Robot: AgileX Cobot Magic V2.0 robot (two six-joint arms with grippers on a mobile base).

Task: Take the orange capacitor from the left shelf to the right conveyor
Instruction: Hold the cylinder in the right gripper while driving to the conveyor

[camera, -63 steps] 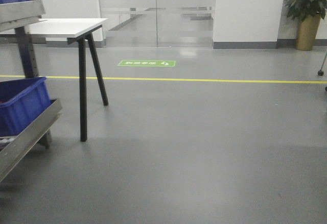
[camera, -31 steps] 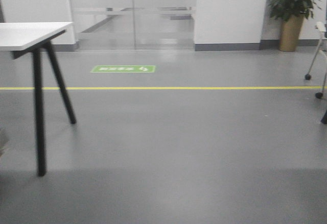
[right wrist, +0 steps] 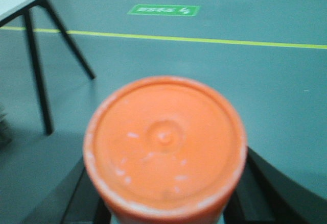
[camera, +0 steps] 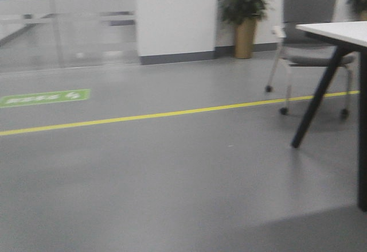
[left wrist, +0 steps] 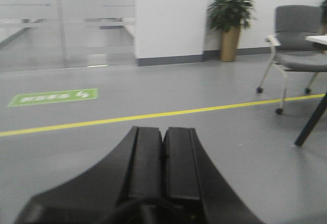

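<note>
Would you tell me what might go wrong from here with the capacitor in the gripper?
The capacitor hides most of the right gripper, so the grip cannot be checked; it may slip. The table and chair stand ahead on the right: collision risk. No conveyor is in view yet.

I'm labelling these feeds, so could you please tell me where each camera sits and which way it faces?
Front-facing: on the robot, looking across the floor at yellow line, chair; no body shows.
Left wrist: behind the shut left gripper, same line and chair.
Right wrist: behind the right gripper clasping the orange capacitor, line beyond.
</note>
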